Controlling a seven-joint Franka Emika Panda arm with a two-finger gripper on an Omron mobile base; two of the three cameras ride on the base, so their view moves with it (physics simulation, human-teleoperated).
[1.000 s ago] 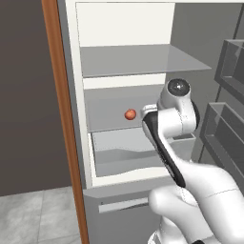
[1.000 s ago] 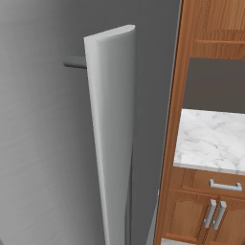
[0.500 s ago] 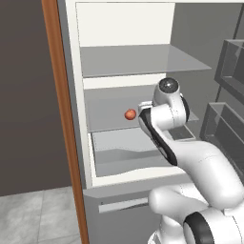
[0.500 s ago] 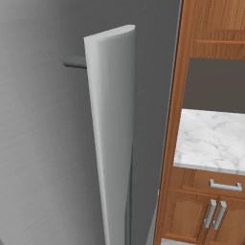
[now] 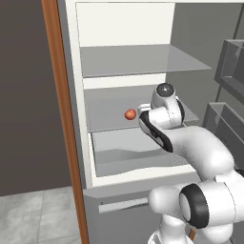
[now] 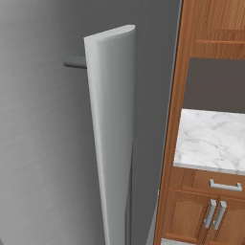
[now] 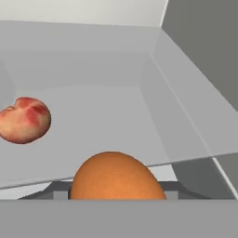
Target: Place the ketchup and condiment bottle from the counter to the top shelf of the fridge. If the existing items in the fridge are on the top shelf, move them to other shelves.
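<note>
The fridge (image 5: 71,95) stands open. My gripper (image 5: 142,114) reaches in just over the second grey shelf (image 5: 109,121), below the top shelf (image 5: 138,59), whose plate is bare. An orange fruit (image 7: 116,176) sits right at the hand in the hand view, covering the fingertips, and the gripper looks shut on it. A pinkish-red fruit (image 5: 129,114) (image 7: 24,120) lies on that second shelf, just left of the hand and apart from it. The ketchup and the condiment bottle are out of view. A stretch of the marbled counter (image 6: 215,139) is seen at the right.
The grey drawer (image 5: 138,150) sits under the second shelf. Door racks (image 5: 228,71) hang at the right of the opening. The door's edge (image 6: 112,139) stands close by, with brown cabinets (image 6: 210,215) under the counter.
The arm has swung left and further into the fridge, bringing the hand close to the pinkish-red fruit. The fruit on the shelf has not moved.
</note>
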